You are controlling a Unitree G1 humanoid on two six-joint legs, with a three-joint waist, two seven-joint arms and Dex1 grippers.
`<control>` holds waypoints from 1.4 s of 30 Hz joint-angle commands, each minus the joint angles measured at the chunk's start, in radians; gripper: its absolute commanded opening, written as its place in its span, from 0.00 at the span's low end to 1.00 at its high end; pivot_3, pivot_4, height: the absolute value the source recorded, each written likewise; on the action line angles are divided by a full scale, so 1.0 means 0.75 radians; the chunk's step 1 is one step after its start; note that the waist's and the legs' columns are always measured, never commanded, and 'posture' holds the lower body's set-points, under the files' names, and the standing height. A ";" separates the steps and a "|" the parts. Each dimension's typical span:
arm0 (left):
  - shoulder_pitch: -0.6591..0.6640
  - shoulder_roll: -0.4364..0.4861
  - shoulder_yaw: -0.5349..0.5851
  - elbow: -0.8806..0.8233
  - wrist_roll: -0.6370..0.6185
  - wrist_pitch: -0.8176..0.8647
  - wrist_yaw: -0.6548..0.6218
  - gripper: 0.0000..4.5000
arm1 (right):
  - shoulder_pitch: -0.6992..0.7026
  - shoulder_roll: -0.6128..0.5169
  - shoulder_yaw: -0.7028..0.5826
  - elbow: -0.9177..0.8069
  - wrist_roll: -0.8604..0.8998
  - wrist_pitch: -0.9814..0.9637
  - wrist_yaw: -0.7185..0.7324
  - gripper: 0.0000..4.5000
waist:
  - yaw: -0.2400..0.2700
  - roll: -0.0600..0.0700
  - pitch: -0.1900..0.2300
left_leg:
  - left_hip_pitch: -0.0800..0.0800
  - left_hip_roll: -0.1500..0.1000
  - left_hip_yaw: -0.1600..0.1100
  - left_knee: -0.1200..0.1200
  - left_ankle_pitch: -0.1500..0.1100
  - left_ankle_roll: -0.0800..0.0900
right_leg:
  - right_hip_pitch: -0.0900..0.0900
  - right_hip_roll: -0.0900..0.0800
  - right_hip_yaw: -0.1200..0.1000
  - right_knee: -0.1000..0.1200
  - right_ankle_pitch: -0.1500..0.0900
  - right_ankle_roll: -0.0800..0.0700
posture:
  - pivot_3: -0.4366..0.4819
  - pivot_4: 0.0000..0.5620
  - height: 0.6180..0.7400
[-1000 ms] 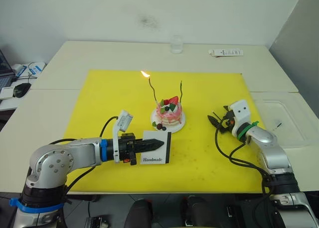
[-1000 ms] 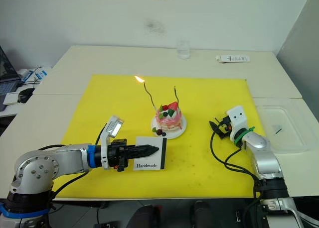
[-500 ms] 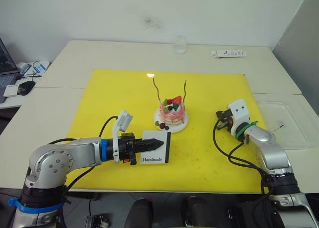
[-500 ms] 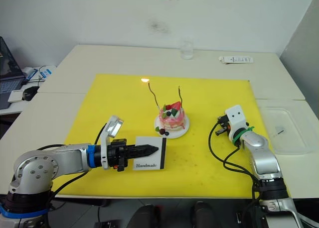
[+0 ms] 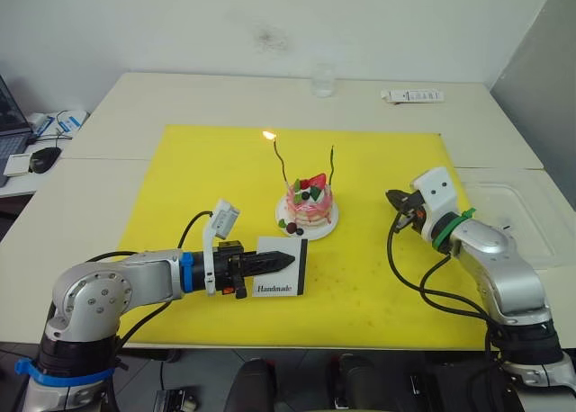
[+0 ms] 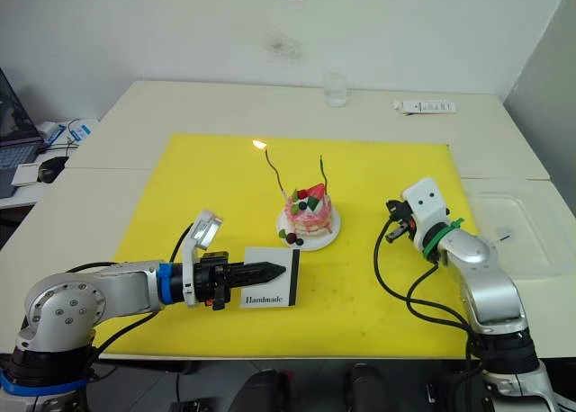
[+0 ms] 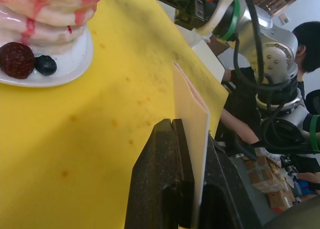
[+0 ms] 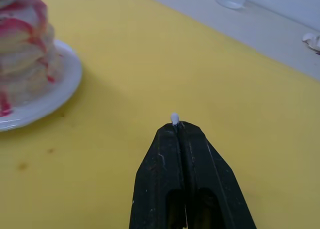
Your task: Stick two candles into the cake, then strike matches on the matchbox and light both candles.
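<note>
We see the cake [image 5: 308, 207] on its white plate near the middle of the yellow mat [image 5: 180, 178], with two candles [image 5: 283, 163] standing in it: the left one carries a flame, the right one [image 5: 334, 164] is unlit. Our left gripper [image 5: 286, 260] pinches the matchbox [image 5: 281, 266] upright, just near-left of the cake. Our right gripper [image 8: 176, 125], right of the cake and apart from it, is pressed together on a small pale tip that may be a match [image 8: 174, 118].
</note>
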State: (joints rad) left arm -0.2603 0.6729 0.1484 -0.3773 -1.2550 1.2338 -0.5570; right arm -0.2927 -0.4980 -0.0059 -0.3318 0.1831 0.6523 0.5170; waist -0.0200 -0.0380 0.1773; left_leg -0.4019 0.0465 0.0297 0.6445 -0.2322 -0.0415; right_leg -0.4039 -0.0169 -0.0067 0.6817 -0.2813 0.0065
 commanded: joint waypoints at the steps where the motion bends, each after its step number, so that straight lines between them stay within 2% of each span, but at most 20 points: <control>1: -0.019 0.009 0.005 -0.022 -0.013 -0.015 -0.017 0.00 | 0.082 -0.014 0.009 -0.128 0.051 0.065 0.026 0.01 | 0.000 0.000 0.000 | 0.000 0.000 0.000 0.000 0.000 0.000 | 0.000 0.000 0.000 0.000 0.000 0.000 | 0.48 0.27 1.00; 6: -0.026 0.015 0.001 -0.018 -0.014 -0.009 -0.023 0.00 | 0.214 0.016 0.075 -0.174 0.029 0.031 -0.005 0.01 | 0.000 0.000 0.000 | 0.000 0.000 0.000 0.000 0.000 0.000 | 0.000 -0.001 0.000 0.000 0.000 0.000 | 0.48 0.27 1.00; 13: -0.042 0.031 -0.006 -0.010 -0.009 -0.001 -0.036 0.00 | 0.229 0.073 0.131 -0.031 -0.047 -0.124 -0.047 0.01 | -0.008 0.000 0.000 | 0.001 -0.001 0.000 0.000 0.000 0.000 | 0.000 0.000 0.000 0.000 0.000 0.000 | 0.48 0.27 1.00; 16: -0.043 0.039 -0.005 -0.010 -0.008 0.001 -0.042 0.00 | 0.236 0.082 0.122 -0.009 -0.047 -0.148 -0.048 0.14 | -0.008 -0.001 0.000 | 0.001 -0.001 0.000 0.000 0.000 0.000 | 0.000 0.001 0.000 0.000 0.000 0.000 | 0.48 0.27 1.00; 21: -0.039 0.052 -0.002 -0.011 -0.011 0.002 -0.050 0.00 | 0.250 0.062 0.104 -0.007 -0.056 -0.182 -0.033 0.52 | -0.008 -0.001 0.000 | 0.001 0.000 0.000 0.000 0.000 0.000 | 0.000 0.001 0.000 0.000 0.000 0.000 | 0.48 0.27 1.00; 37: -0.060 0.054 -0.010 0.001 -0.008 0.008 -0.049 0.00 | 0.275 0.102 0.078 -0.021 -0.024 -0.176 -0.056 0.52 | -0.008 -0.001 0.000 | 0.001 0.000 0.000 0.000 0.000 0.000 | 0.000 0.001 0.000 0.000 0.000 0.000 | 0.48 0.27 1.00; 40: -0.060 0.053 -0.010 -0.001 -0.009 0.009 -0.046 0.00 | 0.277 0.111 0.079 -0.016 -0.024 -0.158 -0.065 0.39 | -0.008 -0.001 0.000 | 0.001 0.000 0.000 0.000 0.000 0.000 | 0.000 0.001 0.000 0.000 0.000 0.000 | 0.48 0.27 1.00; 42: -0.059 0.053 -0.009 -0.002 -0.010 0.009 -0.045 0.00 | 0.283 0.109 0.082 -0.018 -0.026 -0.147 -0.063 0.24 | -0.008 -0.001 0.000 | 0.001 0.000 0.000 0.000 0.000 0.000 | 0.000 0.001 0.000 0.000 0.000 0.000 | 0.48 0.27 1.00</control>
State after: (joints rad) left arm -0.2911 0.7046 0.1413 -0.3662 -1.2532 1.2402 -0.5807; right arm -0.0876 -0.4141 0.0604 -0.3344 0.1597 0.5299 0.4752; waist -0.0259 -0.0384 0.1771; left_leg -0.4015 0.0466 0.0295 0.6446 -0.2322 -0.0414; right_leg -0.4037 -0.0165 -0.0066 0.6818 -0.2812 0.0061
